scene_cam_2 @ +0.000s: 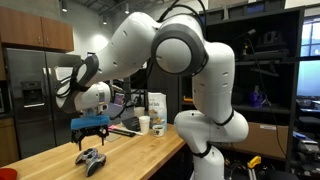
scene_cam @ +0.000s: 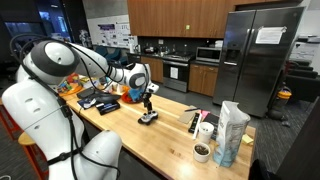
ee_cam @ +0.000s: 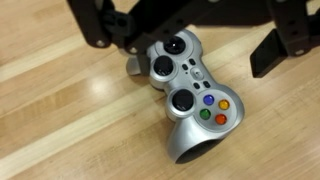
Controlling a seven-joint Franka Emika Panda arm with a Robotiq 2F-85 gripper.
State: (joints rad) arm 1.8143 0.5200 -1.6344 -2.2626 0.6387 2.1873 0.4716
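Note:
A silver game controller [ee_cam: 187, 95] with black sticks and coloured buttons lies flat on the wooden table [ee_cam: 60, 120]. My gripper [ee_cam: 180, 55] hangs open just above it, with one black finger [ee_cam: 95, 30] to the left of the controller and the other to its right, neither touching it. In both exterior views the gripper [scene_cam: 148, 96] [scene_cam_2: 90, 128] points down a short way above the controller [scene_cam: 148, 118] [scene_cam_2: 91, 158]. The gripper holds nothing.
A tall pale bag [scene_cam: 231, 132], a white cup [scene_cam: 205, 130] and a white bowl [scene_cam: 202, 152] stand at one end of the table. Dark gear and an orange item [scene_cam: 100, 98] lie at the other end. A steel fridge [scene_cam: 258, 60] stands beyond.

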